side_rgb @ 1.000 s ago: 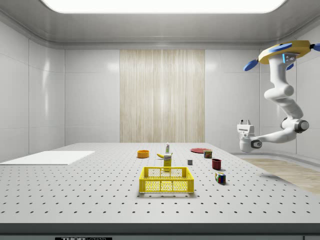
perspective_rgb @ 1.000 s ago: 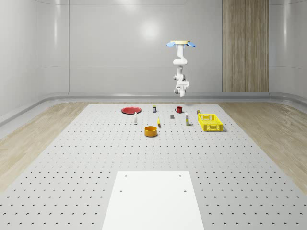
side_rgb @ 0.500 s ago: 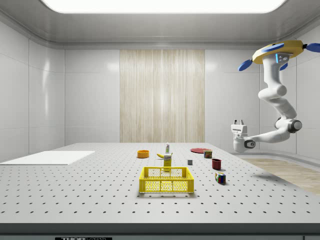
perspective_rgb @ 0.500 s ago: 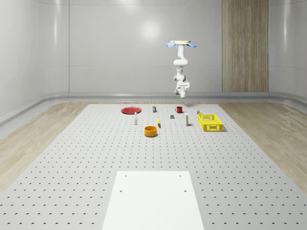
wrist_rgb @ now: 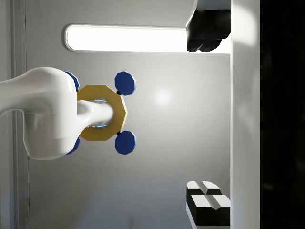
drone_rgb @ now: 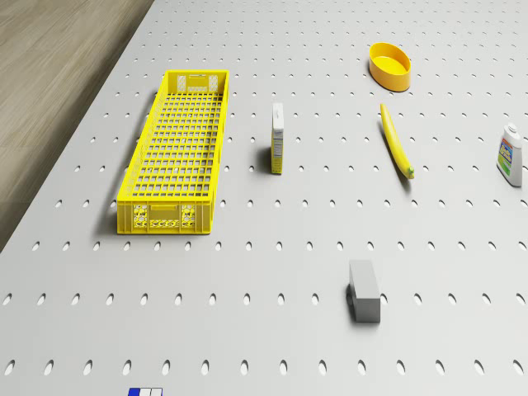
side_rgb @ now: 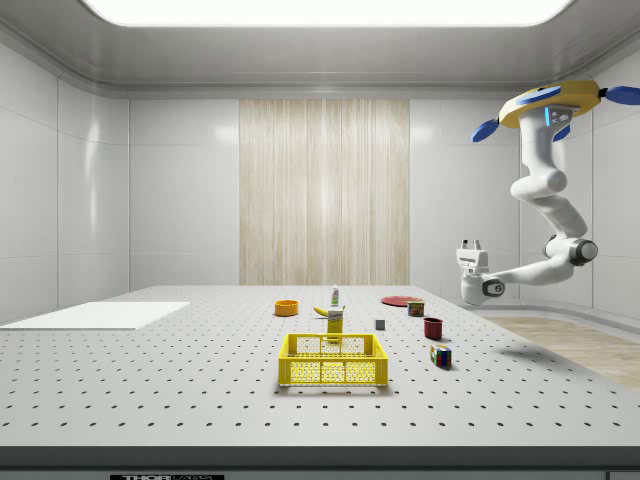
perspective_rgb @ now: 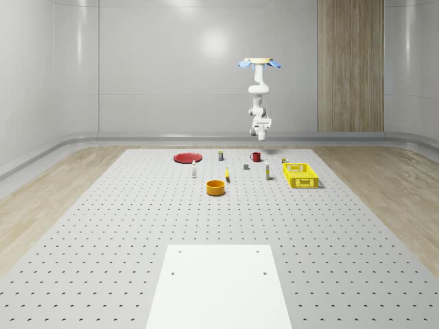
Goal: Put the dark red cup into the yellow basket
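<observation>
Above perforated table [perspective_rgb: 137, 226], drone [side_rgb: 548, 103] hovering — hand [side_rgb: 470, 243] upturned, empty

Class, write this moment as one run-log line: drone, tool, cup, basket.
drone: hovering past table edge | tool: pointing up, open, holding nothing | cup: on table | basket: empty

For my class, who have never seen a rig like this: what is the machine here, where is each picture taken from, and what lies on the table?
These are simulator renders. The machine is a drone carrying a white arm ending in a gripper. It hovers in the air beyond the table's far edge. One camera overlooks the whole scene, one stands at the side, one sits on the drone, one on the wrist. On the table lie a dark red cup, a yellow basket, a banana, an orange bowl and a red plate. Nothing is held; the wrist view shows the fingers apart.
</observation>
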You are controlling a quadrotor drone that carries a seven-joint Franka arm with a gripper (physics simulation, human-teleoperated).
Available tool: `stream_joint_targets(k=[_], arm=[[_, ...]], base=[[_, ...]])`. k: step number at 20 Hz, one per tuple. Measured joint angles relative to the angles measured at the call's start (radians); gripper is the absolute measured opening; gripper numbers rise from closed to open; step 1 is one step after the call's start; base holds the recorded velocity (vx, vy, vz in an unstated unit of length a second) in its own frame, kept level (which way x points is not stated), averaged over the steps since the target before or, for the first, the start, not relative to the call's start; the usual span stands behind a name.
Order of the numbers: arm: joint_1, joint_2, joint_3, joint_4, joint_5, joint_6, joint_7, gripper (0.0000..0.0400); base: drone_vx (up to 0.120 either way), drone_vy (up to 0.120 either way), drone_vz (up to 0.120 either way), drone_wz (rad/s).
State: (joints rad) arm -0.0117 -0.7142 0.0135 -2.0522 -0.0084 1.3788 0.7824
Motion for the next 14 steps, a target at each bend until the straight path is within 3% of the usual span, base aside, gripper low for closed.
stream_joint_targets(k=[5, 9, 14], arm=[[-0.004, -0.003, 0.011, -0.003, -0.016, 0.004, 0.002, 0.0400], [-0.009, -0.005, 0.030, -0.006, -0.043, 0.007, 0.005, 0.0400], [-0.025, -0.009, 0.082, -0.013, -0.115, 0.012, 0.015, 0.0400]], base=[[0.000, 0.000, -0.064, 0.000], [0.000, 0.000, -0.120, 0.000], [0.000, -0.120, -0.120, 0.000]])
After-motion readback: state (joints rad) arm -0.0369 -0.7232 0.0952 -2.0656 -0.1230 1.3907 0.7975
